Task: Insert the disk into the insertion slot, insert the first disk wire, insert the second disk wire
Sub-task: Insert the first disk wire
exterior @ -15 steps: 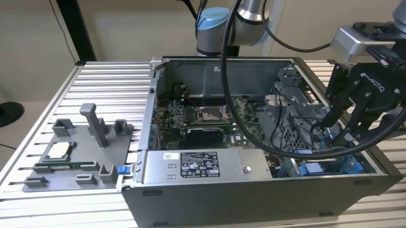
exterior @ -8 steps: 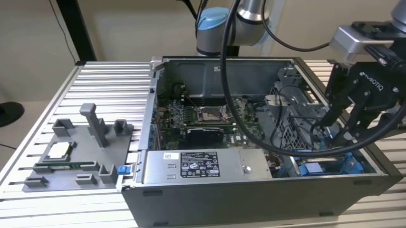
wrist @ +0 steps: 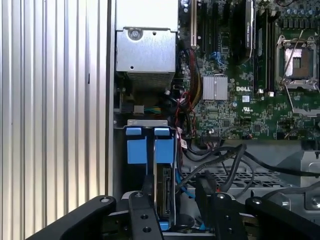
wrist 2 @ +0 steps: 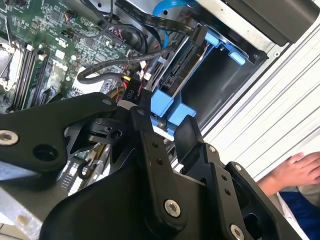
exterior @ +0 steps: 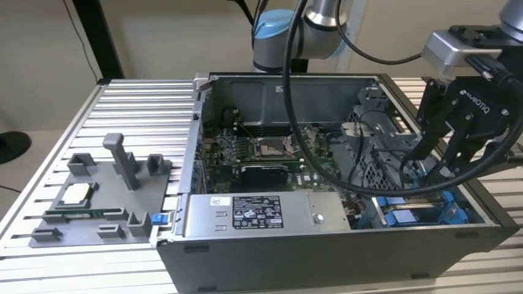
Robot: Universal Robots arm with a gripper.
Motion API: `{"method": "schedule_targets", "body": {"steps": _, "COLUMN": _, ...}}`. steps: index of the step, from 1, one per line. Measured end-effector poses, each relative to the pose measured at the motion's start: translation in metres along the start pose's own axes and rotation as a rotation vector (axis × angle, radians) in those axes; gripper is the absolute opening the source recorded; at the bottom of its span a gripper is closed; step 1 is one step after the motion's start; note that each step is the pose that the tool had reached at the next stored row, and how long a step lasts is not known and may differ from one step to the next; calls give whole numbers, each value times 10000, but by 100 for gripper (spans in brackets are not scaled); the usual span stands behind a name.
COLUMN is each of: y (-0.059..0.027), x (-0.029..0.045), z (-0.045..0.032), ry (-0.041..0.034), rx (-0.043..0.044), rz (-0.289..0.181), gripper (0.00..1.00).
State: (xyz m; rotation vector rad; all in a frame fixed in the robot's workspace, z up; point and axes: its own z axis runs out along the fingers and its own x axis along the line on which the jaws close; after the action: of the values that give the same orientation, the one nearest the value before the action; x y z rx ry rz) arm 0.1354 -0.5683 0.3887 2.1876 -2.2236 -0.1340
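Pincer [wrist: 176, 187] reads spread: straddles disk [wrist: 164, 172], not clamping. One finger [wrist: 148, 192] close to disk face, other apart. Disk on edge in slot [wrist: 136, 150], I judge seated or nearly.

Risks:
- Loose black cables [wrist: 215, 159] just beside fingers; any shift could snag them.
- Near finger could nudge disk askew in slot.
- Hand [wrist 2: 296, 170] near case [exterior: 327, 251] edge. I keep watch.

Disk [wrist: 165, 195] partly behind fingers [wrist: 205, 194]
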Motion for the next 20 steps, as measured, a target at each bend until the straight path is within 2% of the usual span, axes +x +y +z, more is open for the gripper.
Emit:
{"method": "schedule_targets", "body": {"steps": 4, "y": 2, "x": -2, "z": -17, "ry": -8, "rx": -10, "rz": 1, "gripper": 100}}
{"method": "schedule_targets", "body": {"steps": 13, "y": 9, "x": -7, "z": -126, "ry": -32, "rx": -90, "rz": 2, "gripper": 100}}
{"method": "schedule_targets", "body": {"steps": 16, "y": 1, "x": -8, "z": -125, "ry": -40, "rx": -105, "rz": 1, "gripper": 100}}
{"method": "schedule_targets", "body": {"steps": 18, "y": 1, "x": -7, "z": -115, "ry": -110, "rx": -107, "rz": -1, "gripper": 100}}
{"method": "schedule_targets", "body": {"steps": 20, "y": 0, "x": -7, "z": -104, "ry": -225, "rx": -109, "rz": -8, "gripper": 100}}
